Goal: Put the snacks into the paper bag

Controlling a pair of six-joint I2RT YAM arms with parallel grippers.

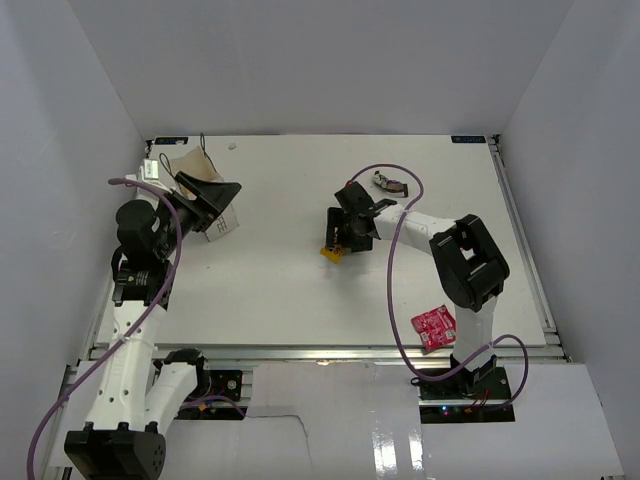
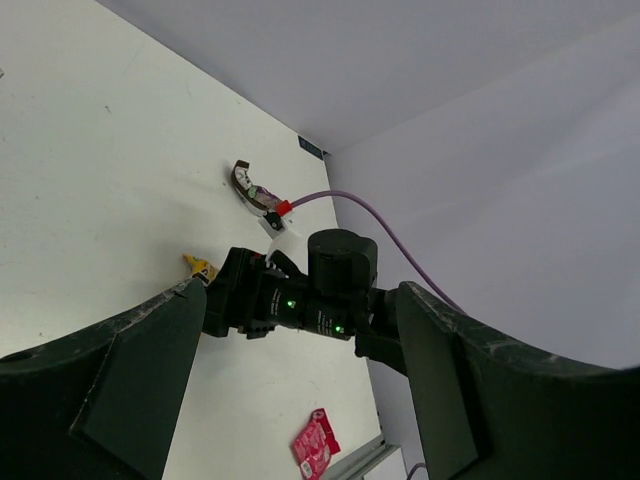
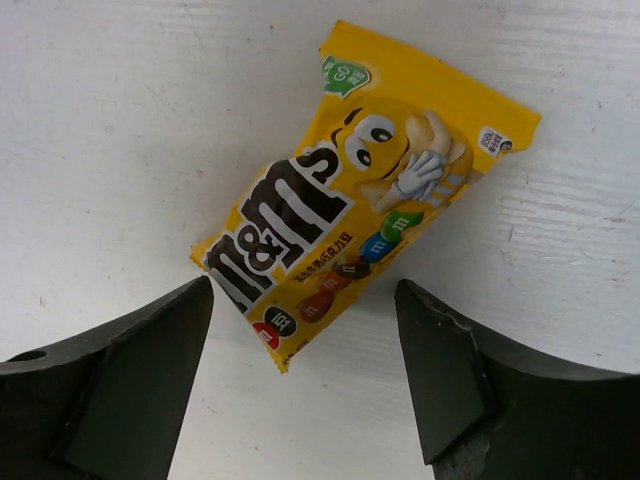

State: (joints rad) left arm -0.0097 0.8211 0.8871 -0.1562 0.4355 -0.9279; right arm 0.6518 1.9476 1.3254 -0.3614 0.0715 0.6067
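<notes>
Right fingers (image 1: 338, 238) above yellow packet (image 1: 330, 254) at table (image 1: 270, 290) centre

A yellow M&M's packet (image 3: 365, 195) lies flat and face up near the middle of the white table (image 1: 280, 290), turned diagonally. A pink-red packet (image 1: 434, 328) lies flat near the front right edge. A dark brown packet (image 1: 388, 183) lies toward the rear. The white paper bag (image 1: 224, 224) sits rear left, its brown inside showing.
</notes>
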